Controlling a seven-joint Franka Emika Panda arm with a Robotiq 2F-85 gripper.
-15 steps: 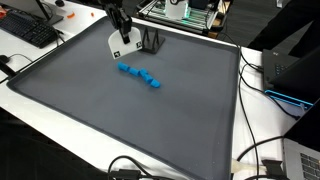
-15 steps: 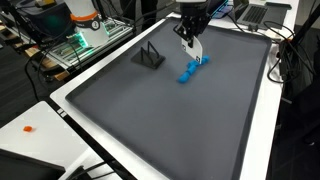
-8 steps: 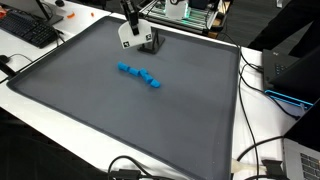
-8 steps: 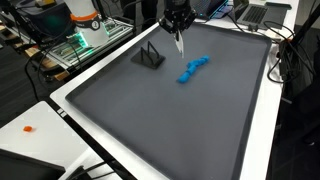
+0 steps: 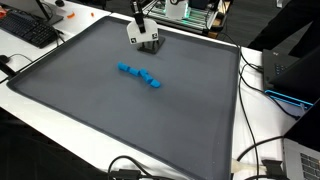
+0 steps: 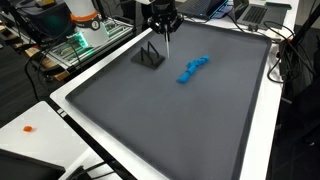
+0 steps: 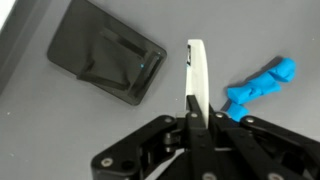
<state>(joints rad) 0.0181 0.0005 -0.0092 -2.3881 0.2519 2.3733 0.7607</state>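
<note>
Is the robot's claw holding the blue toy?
No, the blue toy lies loose on the grey mat, while the gripper pinches a flat white piece.

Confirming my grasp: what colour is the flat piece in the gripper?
White; the flat piece shows best in the wrist view.

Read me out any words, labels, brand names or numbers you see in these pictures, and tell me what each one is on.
No text can be read anywhere.
Thin white flat strip in the jaws: small black markings on the face shown.
Black plastic stand: no marking visible.
Blue jointed plastic piece: no marking visible.
Black keyboard beside the mat: key legends too small to read.
</note>
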